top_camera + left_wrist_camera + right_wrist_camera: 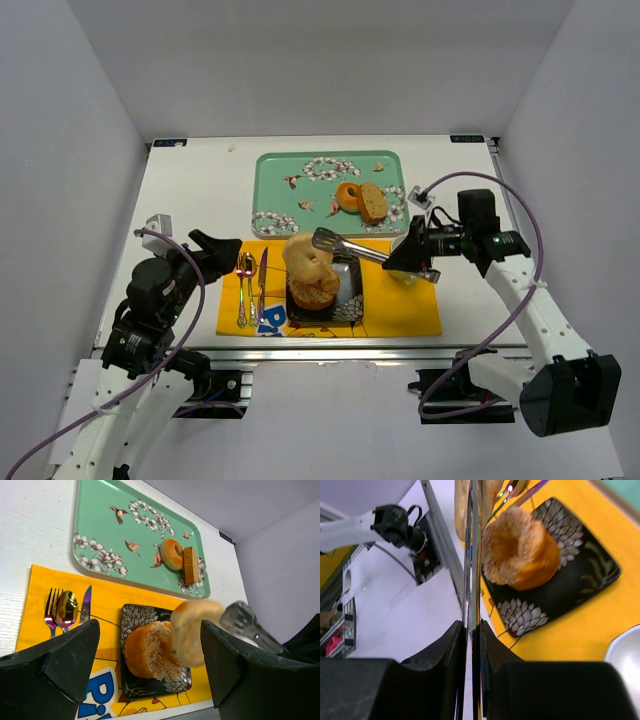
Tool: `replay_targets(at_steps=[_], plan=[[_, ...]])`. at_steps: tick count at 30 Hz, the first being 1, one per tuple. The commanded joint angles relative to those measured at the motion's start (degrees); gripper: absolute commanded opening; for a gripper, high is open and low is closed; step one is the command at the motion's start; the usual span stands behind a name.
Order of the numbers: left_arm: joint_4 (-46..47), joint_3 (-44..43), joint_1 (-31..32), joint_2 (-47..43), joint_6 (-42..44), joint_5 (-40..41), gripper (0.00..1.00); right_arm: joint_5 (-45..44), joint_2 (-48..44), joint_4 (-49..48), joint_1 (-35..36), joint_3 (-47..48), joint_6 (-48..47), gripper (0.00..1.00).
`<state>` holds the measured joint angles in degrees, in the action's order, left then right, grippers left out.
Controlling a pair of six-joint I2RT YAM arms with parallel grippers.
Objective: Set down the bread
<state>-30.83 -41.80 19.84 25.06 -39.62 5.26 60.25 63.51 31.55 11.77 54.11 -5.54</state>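
My right gripper (408, 258) is shut on the handles of metal tongs (345, 246). The tongs grip a pale bread roll (304, 256) and hold it just above a sugared donut (316, 294) on a black patterned plate (347, 302). In the left wrist view the roll (194, 630) leans against the donut (146, 652). In the right wrist view the tongs (472, 555) run up between my shut fingers beside the donut (520, 550). My left gripper (228, 250) is open and empty, left of the plate.
The plate sits on a yellow placemat (400, 300) with a fork, spoon (245, 270) and knife at its left. A green floral tray (290, 185) behind holds a small donut (349, 197) and a bread slice (373, 203). A white bowl (625, 655) lies right of the plate.
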Motion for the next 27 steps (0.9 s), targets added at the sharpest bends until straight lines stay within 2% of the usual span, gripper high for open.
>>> replay_targets(at_steps=[1, 6, 11, 14, 15, 17, 21, 27], plan=[[1.4, -0.1, 0.1, 0.9, 0.7, -1.1, 0.90, 2.0, -3.5, 3.1, 1.1, -2.3, -4.3, 0.00], [2.2, -0.1, 0.1, 1.8, 1.0, -1.9, 0.91, -3.1, -1.8, 2.5, 2.5, -4.5, -4.8, 0.01], [1.9, -0.5, 0.1, 1.4, 1.0, -1.7, 0.91, -7.1, 1.7, 1.2, 2.4, -4.5, -4.9, 0.12], [1.3, -0.5, 0.1, 0.6, 0.7, -1.1, 0.91, -8.7, 3.5, 2.6, 2.4, -3.4, -6.4, 0.27], [1.1, -0.3, 0.1, 0.1, 0.6, -0.8, 0.90, -8.7, 3.6, 2.6, 2.5, -3.2, -6.5, 0.36], [0.7, -0.3, 0.1, -0.4, 0.2, -0.5, 0.90, -8.5, 3.6, 2.3, 2.5, -2.9, -6.3, 0.44], [0.0, -0.2, 0.1, -1.2, 0.0, -0.2, 0.90, -8.6, 3.1, 1.7, 2.3, -2.4, -5.2, 0.49], [-0.3, -0.5, 0.1, -0.8, 0.3, -0.2, 0.90, -7.3, 1.4, 0.3, 1.1, -1.7, -3.1, 0.50]])
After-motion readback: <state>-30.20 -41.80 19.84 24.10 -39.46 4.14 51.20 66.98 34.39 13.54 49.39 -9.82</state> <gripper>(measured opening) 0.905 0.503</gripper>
